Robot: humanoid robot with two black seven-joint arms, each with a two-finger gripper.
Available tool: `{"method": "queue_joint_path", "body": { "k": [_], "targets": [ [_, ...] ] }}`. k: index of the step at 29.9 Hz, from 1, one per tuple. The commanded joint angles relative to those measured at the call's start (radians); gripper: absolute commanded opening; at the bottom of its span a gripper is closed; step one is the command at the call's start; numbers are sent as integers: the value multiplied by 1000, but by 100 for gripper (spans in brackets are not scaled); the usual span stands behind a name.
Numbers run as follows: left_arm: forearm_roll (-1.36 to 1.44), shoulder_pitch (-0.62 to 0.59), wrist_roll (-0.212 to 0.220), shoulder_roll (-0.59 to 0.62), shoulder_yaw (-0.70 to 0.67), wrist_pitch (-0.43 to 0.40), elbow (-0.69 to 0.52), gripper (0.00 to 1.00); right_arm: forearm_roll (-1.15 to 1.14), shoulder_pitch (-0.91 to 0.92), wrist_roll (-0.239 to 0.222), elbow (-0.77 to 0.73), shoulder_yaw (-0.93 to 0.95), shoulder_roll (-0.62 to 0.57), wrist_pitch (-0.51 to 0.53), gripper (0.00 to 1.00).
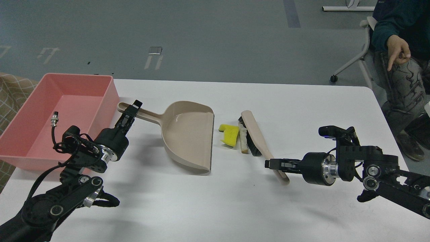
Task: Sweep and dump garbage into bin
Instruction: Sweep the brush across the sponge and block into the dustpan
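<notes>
We grasp dustpan handle [141, 114] with left gripper [131, 112], apparently; right gripper [273, 164] clenches brush [260, 141]. Sweep garbage [233, 136] gently left into pan.

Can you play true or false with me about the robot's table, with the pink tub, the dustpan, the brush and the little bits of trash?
1. The yellow chunk is already inside the pink tub. False: it lies on the table, between the dustpan and the brush.
2. The tan stick lies right beside the brush's black bristles. True.
3. The dustpan's open mouth faces the yellow chunk. True.
4. The left gripper is at the brush. False: it is at the dustpan's handle; the right gripper is at the brush's handle.
5. The dustpan has trash in it. False: it looks empty.
</notes>
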Motion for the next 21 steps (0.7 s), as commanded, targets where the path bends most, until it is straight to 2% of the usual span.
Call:
{"method": "queue_joint_path", "body": {
  "k": [1,21],
  "targets": [
    [0,0,0,-2,1,0,0,0,39,8,0,-21,1,51,2,4],
    [-6,9,-1,-18,6,4,1,0,48,37,8,-164,48,324,47,4]
  ]
}}
